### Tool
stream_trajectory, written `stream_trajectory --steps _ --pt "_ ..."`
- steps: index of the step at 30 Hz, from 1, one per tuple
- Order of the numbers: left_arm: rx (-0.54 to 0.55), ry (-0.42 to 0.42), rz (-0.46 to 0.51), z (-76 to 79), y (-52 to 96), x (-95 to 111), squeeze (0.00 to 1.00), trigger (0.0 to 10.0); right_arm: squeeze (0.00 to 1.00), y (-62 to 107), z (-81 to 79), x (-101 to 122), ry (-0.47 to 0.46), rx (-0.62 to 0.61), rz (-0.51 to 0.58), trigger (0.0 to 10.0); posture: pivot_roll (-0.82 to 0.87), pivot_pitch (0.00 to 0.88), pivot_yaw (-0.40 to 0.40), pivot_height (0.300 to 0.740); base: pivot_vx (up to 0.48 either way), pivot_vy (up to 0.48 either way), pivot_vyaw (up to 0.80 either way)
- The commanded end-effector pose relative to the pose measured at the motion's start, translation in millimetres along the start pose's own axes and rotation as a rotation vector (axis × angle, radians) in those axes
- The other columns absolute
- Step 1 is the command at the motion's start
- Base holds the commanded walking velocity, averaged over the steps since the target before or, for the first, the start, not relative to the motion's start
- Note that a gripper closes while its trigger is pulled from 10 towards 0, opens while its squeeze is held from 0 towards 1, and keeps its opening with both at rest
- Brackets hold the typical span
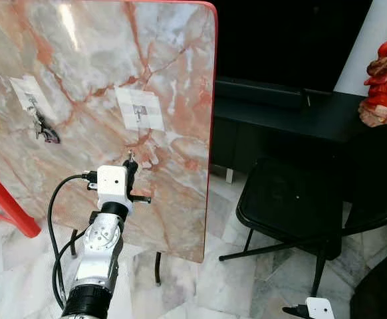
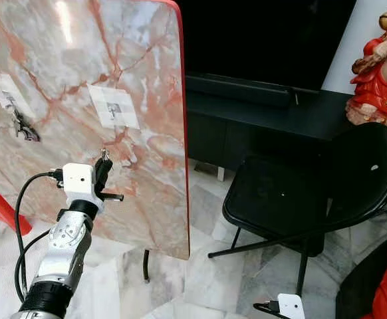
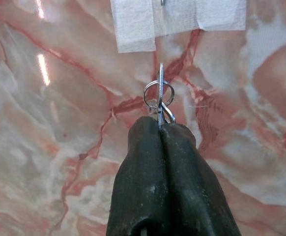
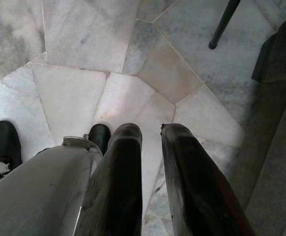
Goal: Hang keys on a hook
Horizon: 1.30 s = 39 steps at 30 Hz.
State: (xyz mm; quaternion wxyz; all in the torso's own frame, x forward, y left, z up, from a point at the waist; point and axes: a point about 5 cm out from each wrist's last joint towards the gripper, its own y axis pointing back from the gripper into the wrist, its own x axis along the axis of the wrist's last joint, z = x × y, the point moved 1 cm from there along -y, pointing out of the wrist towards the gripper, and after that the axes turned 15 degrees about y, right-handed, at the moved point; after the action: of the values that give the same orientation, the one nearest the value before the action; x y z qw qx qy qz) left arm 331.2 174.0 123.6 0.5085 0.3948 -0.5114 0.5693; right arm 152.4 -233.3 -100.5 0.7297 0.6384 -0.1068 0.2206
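Note:
A tilted pink marble board [image 1: 100,80] carries a white tape patch [image 1: 139,109] with a small metal hook [image 1: 139,111] at its centre. My left gripper [image 1: 131,166] is raised just below that patch, shut on a silver key ring [image 3: 158,93]. The ring and a thin key blade stick up from the fingertips [image 3: 148,137], close to the board and a little short of the tape [image 3: 177,19]. Further left, a second taped hook holds a dark bunch of keys [image 1: 45,129]. My right gripper [image 4: 152,130] hangs low over the floor, open and holding nothing.
A black folding chair [image 1: 293,199] stands right of the board, before a black low cabinet [image 1: 280,106]. A red figurine [image 1: 386,73] sits on the cabinet at far right. A red stool [image 1: 0,199] stands at the left edge. The floor is pale marble tile [image 1: 213,279].

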Motion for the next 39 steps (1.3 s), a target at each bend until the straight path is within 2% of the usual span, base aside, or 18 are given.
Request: stream_trajectory --steps 1,30,34,39 --pt "-0.007 0.003 0.0 3.9 -3.9 1 0.0 10.0 0.0 0.3 1.3 -1 0.009 0.0 -0.004 10.0 -0.02 0.0 -0.013 0.721 0.0 0.0 0.0" --pt "-0.053 -0.015 0.024 14.0 -9.8 -2 0.0 10.0 0.0 0.1 0.0 0 0.02 0.009 -0.002 10.0 -0.02 0.0 -0.013 0.721 0.018 0.0 0.0" --pt "-0.058 -0.02 0.048 13.9 0.2 -3 0.0 10.0 0.0 0.1 -0.1 0 0.033 0.013 -0.002 10.0 -0.03 0.0 -0.008 0.721 0.26 0.0 0.0" --pt "-0.044 -0.037 0.046 5.3 26.7 -9 0.0 10.0 0.0 0.3 0.7 -1 0.03 0.01 -0.003 10.0 -0.02 0.0 -0.013 0.721 0.262 0.0 0.0"
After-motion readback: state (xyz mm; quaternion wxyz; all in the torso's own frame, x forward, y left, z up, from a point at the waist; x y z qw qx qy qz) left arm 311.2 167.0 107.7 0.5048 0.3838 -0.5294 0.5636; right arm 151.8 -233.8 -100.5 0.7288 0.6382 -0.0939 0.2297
